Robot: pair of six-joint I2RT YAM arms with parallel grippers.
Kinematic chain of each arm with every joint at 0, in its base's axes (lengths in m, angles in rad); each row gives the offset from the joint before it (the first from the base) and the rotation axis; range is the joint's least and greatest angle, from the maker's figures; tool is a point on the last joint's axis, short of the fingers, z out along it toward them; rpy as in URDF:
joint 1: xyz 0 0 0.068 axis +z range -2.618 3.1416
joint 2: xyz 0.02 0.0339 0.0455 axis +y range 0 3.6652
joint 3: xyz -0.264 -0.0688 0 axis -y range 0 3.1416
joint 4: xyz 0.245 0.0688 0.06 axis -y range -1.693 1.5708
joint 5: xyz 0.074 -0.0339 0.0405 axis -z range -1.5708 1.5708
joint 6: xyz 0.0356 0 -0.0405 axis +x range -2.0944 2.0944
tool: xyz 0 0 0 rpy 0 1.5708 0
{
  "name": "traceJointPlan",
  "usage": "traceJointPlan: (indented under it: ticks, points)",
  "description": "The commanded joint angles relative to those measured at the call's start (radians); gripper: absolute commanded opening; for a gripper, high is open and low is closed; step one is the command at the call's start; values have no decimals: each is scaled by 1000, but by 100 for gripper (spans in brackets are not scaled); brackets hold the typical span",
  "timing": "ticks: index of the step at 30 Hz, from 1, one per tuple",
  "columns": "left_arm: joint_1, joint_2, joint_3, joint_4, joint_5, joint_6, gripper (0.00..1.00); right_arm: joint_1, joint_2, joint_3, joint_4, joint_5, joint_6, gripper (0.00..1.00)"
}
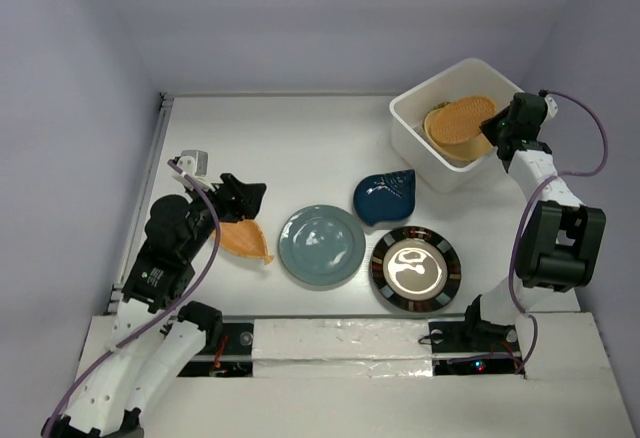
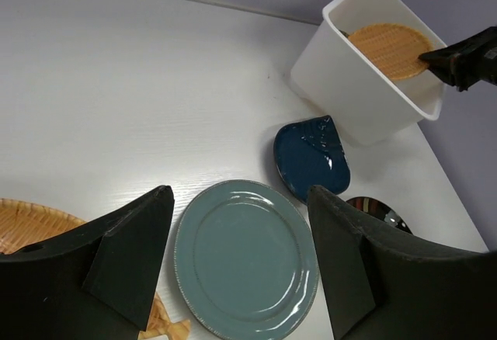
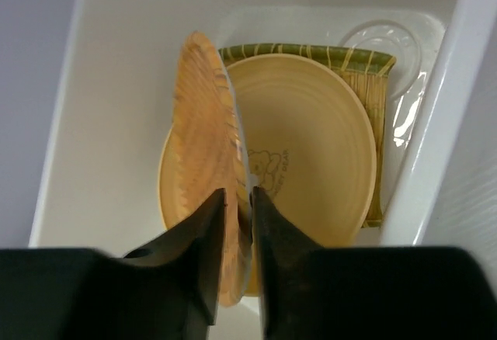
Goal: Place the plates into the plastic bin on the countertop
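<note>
The white plastic bin [image 1: 415, 128] stands at the back right. My right gripper [image 3: 238, 199] hangs over it, shut on the rim of the orange woven plate [image 3: 203, 146], which is held on edge. Beneath it lie the yellow plate [image 3: 311, 146] and the green ribbed plate [image 3: 373, 84]. On the countertop [image 1: 290, 148] rest the orange leaf plate [image 1: 247, 241], the grey-blue plate [image 1: 320, 245], the dark-blue leaf plate [image 1: 385, 196] and the black-rimmed plate [image 1: 415, 269]. My left gripper [image 2: 239, 196] is open and holds nothing, high above the countertop, its fingers framing the grey-blue plate [image 2: 248, 258].
A metal rail [image 1: 150, 188] runs along the countertop's left edge. Grey walls close in the back and both sides. In the left wrist view the bin [image 2: 365, 99] and the right gripper [image 2: 466, 57] show at the far right.
</note>
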Motion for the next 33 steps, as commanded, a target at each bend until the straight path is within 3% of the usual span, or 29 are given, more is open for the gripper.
traceJointPlan:
  ticks: [1, 4, 8, 11, 15, 16, 18, 19, 22, 23, 29, 31, 33]
  points:
    - [-11, -17, 4, 26, -11, 20, 67, -7, -1, 72, -2, 24, -28, 28]
    - [-20, -18, 4, 24, -8, 18, 67, -7, -8, 72, -22, 45, -41, 53]
    - [-20, -20, 4, 23, -11, 18, 67, -7, -100, 53, -28, 70, -70, 64]
    - [-20, -21, 4, 23, -14, 18, 66, 16, -192, -12, 35, 30, -83, 58]
    - [-20, -26, 4, 29, -28, 17, 59, 175, -312, -120, 162, -117, -116, 2]
    - [-20, -28, 4, 30, -31, 17, 54, 291, -309, -134, 164, -140, -133, 0]
    - [-20, -29, 7, 27, -49, 17, 40, 420, -285, -147, 193, -209, -173, 0]
    - [-20, -32, 7, 27, -57, 15, 22, 547, -238, -151, 203, -228, -182, 0]
    - [-9, -35, 10, 18, -86, 12, 0, 712, -138, -116, 207, -231, -205, 0]
    - [-9, -37, 13, 13, -92, 11, 0, 790, -61, -73, 199, -234, -207, 0]
    - [0, -112, 22, -2, -254, -14, 0, 962, 195, 68, 210, -288, -202, 0]
    - [0, -141, 19, 3, -282, -18, 4, 1024, 260, 153, 174, -280, -204, 13]
    - [9, -150, 15, 13, -287, -18, 12, 1059, 350, 199, 164, -289, -199, 32]
